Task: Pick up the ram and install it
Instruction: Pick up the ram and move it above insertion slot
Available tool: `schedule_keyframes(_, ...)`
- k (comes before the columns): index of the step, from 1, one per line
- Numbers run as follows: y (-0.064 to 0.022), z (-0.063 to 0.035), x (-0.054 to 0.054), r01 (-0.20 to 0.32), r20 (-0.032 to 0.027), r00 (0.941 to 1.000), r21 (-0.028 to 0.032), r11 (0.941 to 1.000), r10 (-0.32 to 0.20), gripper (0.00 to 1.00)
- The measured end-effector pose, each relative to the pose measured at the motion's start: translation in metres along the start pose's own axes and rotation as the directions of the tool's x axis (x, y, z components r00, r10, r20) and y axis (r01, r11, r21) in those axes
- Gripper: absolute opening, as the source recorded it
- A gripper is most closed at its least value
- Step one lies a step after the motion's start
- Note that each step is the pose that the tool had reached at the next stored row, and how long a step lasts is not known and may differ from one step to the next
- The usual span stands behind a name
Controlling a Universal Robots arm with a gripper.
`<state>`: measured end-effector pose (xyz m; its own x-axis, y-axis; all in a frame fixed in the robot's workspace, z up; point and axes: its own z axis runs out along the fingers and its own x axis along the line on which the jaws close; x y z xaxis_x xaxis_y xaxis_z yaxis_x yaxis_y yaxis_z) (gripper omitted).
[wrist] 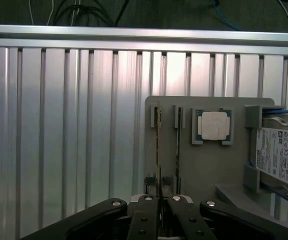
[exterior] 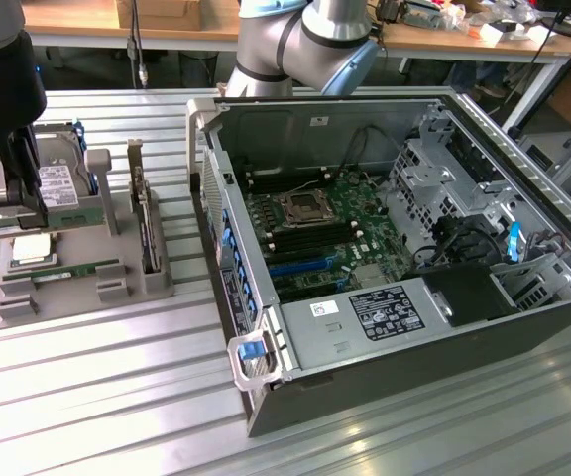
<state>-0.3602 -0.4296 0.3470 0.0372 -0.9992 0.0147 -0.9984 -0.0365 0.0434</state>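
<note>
My black gripper hangs at the exterior view's left, above the grey parts holder. Its fingers are shut on the ram, a thin green stick held level just above the holder. In the wrist view the held ram shows edge-on, running out from between the fingers. A second, similar stick lies in the holder's slot; in the wrist view it runs right beside the held one.
The holder also carries a silver processor chip, a hard drive and an upright dark expansion card. The open computer case stands to the exterior view's right, its motherboard exposed. Ribbed aluminium table lies around.
</note>
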Motion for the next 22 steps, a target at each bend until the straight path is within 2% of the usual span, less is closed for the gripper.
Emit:
schedule_keyframes(10, -0.0005, -0.0048, 0.0, 0.0, -0.0001, 1.0, -0.0002, 1.0, 0.0, 0.13)
schedule_keyframes(22, -0.0004, -0.0197, 0.0, 0.0, 0.0, 1.0, 0.0001, 1.0, 0.0, 0.13)
